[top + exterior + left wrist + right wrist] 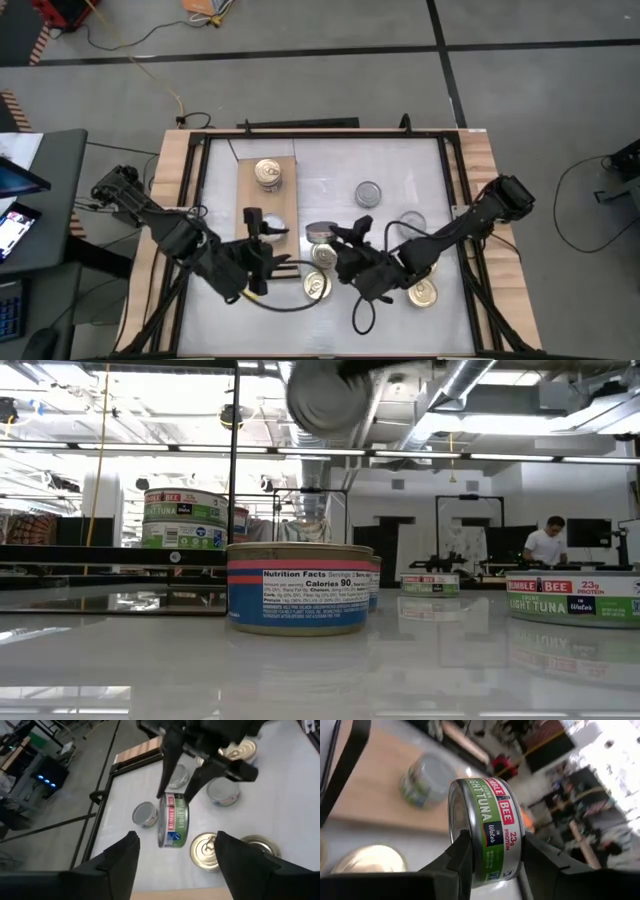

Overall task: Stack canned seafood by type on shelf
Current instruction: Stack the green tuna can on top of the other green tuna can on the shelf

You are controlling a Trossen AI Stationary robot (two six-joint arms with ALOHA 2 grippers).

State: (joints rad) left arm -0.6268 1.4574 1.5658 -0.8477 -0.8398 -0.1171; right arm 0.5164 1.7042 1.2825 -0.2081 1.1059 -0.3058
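My right gripper [338, 237] hangs near the table's middle, just right of the shelf, shut on a green-labelled tuna tin [492, 827]. That tin also shows in the left wrist view [173, 820]. The shelf [250, 195] is a tan board on a thin black frame at the table's left. A gold-topped tin [268, 173] stands on its far part, and in the low view it reads as a stack of two [185, 518]. My left gripper [175, 870] is open over the shelf's near part [258, 228] and holds nothing. My right gripper pinches the tuna tin between its two fingers, one finger [461, 862] on each flat face. The label band [506, 837] faces the wrist camera. The fingers come from the right, nearly level [167, 780]. The tin stands on edge and hangs clear of the table.
Loose tins lie on the white tabletop right of the shelf: gold-topped ones [323, 256] [317, 286] [422, 292] and silver-topped ones [368, 193] [410, 222]. A blue-and-red-labelled tin [300, 588] stands close to the low camera. Wooden side rails [480, 170] bound the table. A person [545, 545] is far behind.
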